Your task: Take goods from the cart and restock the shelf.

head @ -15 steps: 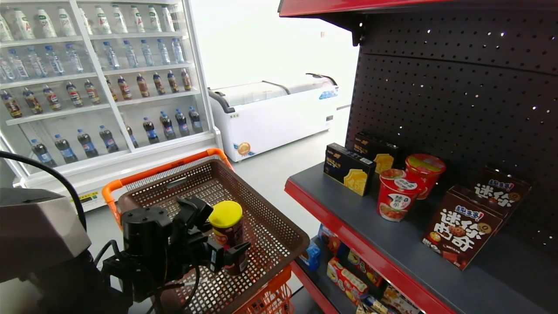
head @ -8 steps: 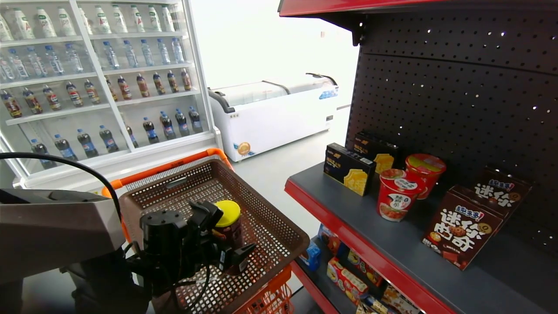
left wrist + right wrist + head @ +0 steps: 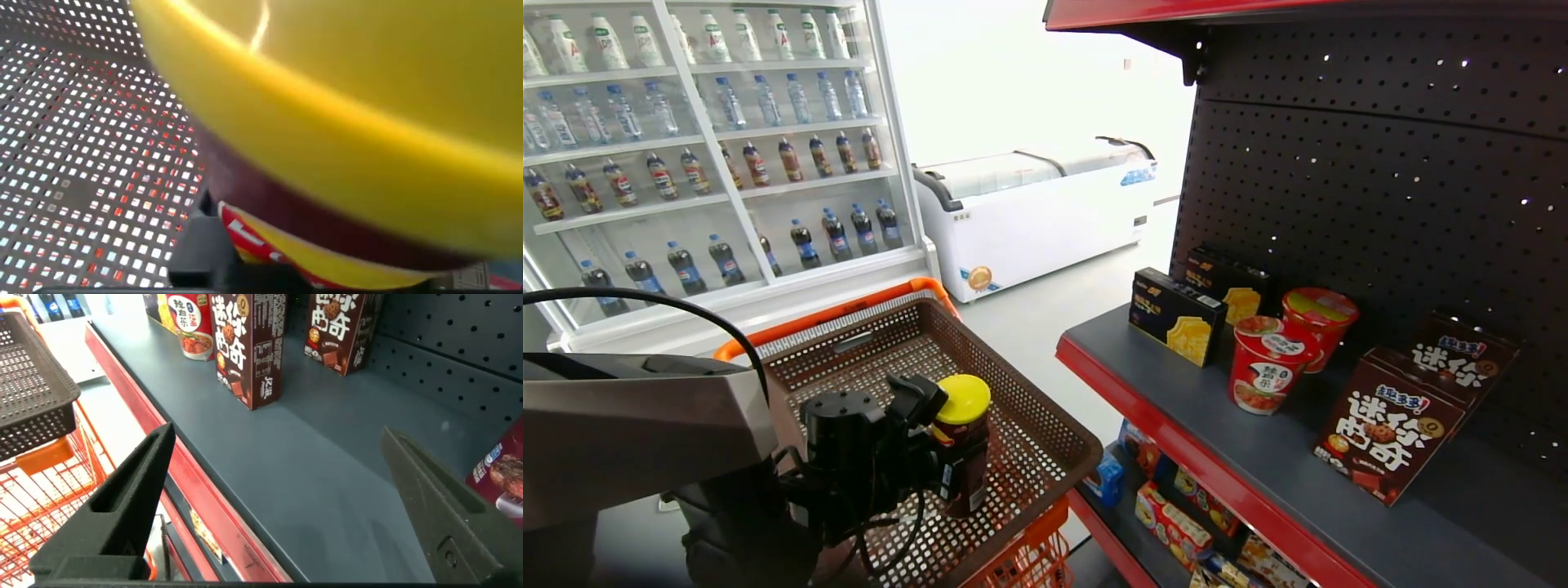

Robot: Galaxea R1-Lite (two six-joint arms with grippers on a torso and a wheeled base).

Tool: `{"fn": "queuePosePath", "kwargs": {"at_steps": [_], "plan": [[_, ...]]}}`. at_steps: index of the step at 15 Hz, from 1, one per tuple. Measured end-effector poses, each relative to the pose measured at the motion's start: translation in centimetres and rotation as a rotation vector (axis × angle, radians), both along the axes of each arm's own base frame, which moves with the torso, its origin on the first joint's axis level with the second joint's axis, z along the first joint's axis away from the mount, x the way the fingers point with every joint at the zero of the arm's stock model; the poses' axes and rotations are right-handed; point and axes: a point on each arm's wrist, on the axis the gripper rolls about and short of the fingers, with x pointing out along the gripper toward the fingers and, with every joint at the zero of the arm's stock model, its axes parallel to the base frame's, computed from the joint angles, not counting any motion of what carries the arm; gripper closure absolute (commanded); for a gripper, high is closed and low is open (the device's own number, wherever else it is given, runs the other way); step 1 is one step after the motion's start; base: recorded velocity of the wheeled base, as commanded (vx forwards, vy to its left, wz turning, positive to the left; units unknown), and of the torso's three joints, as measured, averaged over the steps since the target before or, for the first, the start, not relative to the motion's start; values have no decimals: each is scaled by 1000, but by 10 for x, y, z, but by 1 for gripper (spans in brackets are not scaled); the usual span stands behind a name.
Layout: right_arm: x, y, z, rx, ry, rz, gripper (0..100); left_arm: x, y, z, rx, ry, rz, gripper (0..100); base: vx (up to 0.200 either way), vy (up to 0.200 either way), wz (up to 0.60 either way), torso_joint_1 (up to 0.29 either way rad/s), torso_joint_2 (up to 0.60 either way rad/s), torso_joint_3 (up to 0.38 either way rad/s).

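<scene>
We list, at our left, the black left gripper (image 3: 949,478), fingers pinched on a dark red cylindrical can with a yellow plastic lid (image 3: 964,425); the can stands upright inside the brown perforated plastic basket (image 3: 1045,425) on the orange wire cart (image 3: 1021,563). To the right we list the dark grey metal shelf with a red front edge (image 3: 1176,400), bearing red noodle cups (image 3: 1267,365) and brown biscuit boxes (image 3: 1388,429); the right gripper (image 3: 278,437) hangs over its bare part, fingers spread wide.

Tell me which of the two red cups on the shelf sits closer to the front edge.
The left cup, next to the front black box; the other cup stands behind it, nearer the pegboard.
</scene>
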Motion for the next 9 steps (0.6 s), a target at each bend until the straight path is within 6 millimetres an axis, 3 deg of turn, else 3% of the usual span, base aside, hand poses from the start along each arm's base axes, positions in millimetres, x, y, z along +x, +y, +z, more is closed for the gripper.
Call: {"fn": "queuePosePath", "kwargs": {"at_steps": [5,9], "plan": [[0,0,0,0,0,-1,0,-22,4,26,18,-8,48,100,0,0,0,0,0,0],[0,0,0,0,0,-1,0,-50,17,73,38,22,106,100,0,0,0,0,0,0]]}}
